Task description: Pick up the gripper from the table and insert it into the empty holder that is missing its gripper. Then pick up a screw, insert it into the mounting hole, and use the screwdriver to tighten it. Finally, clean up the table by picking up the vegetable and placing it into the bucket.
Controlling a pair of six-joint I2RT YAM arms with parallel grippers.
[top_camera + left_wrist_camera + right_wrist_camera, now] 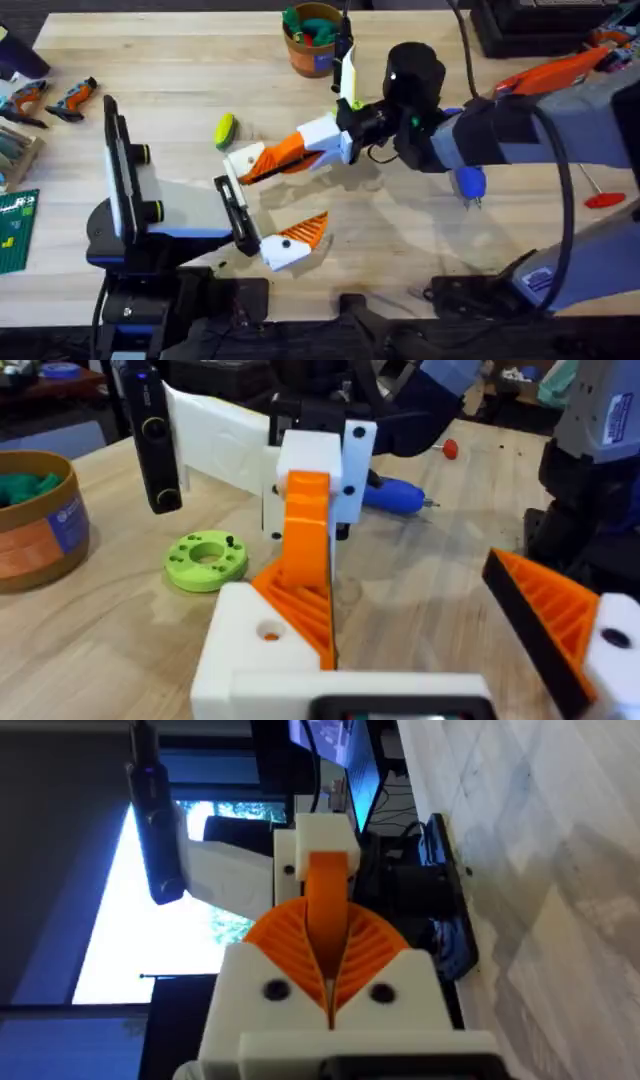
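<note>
- While the left gripper (270, 205) is standing with its two fingers spread wide, the right gripper (318, 140) is reaching across the middle of the table to it.
- The right fingers are pressing together on the gripper (282, 153), the orange ribbed piece.
- The far end of this piece is meeting the holder (243, 160), the white finger mount of the left arm; it seems to be partly inside, but the view there is poor.
- The vegetable (225, 130) is lying on the table just beside the holder.
- The bucket (312, 45) is standing farther back, with green things inside.
- The screwdriver (468, 182) is lying under the right arm, which is partly covering it.
- A lime-green disc (207, 558) is lying near the bucket.
- A red-handled rod (605, 198) is lying at the right side.
</note>
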